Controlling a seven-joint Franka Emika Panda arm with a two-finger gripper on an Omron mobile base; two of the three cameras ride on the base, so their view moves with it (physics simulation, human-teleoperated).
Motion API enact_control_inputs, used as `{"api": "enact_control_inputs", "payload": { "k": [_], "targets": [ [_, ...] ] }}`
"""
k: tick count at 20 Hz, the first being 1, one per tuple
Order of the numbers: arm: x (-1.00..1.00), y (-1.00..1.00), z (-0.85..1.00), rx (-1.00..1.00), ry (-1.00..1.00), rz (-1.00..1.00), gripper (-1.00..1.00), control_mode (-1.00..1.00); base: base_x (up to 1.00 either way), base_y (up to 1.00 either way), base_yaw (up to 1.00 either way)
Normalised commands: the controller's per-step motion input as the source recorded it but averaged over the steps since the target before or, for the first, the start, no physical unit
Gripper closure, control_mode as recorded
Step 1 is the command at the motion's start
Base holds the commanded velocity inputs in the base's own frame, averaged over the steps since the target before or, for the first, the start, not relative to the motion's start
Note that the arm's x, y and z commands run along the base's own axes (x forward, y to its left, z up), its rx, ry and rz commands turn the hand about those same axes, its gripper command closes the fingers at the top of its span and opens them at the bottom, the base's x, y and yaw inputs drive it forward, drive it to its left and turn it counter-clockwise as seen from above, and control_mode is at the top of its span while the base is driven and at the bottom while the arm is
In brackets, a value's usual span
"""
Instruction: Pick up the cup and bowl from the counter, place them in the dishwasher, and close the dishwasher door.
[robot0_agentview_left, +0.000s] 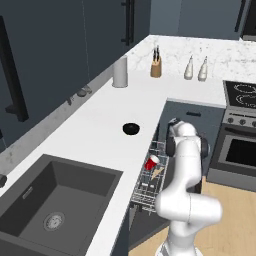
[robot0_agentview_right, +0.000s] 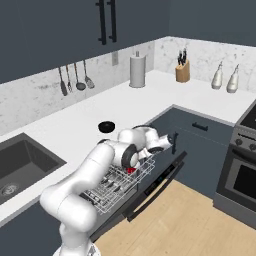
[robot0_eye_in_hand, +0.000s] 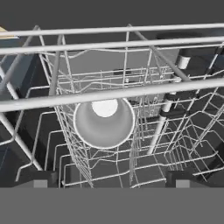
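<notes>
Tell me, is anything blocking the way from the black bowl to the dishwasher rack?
Nothing visible does. The bowl sits alone on the counter, and the open rack is just past the counter's edge. The cup already lies in that rack.

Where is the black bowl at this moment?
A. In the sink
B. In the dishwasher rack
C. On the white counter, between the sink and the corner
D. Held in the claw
C: the bowl sits on the counter, apart from the wire rack where the cup lies.
</notes>
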Motion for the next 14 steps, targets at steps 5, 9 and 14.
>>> {"api": "enact_control_inputs", "payload": {
  "k": [5,9,14],
  "targets": [
    [-0.74,-0.01,1.0,-0.07,-0.24,-0.05,-1.0,-1.0,0.0,0.0,0.0],
    [-1.0,0.16,0.68,-0.28,-0.52,0.0,-1.0,-1.0,0.0,0.0,0.0],
    [-0.89,0.41,0.64,-0.38,-0.67,0.04,-1.0,-1.0,0.0,0.0,0.0]
  ]
}}
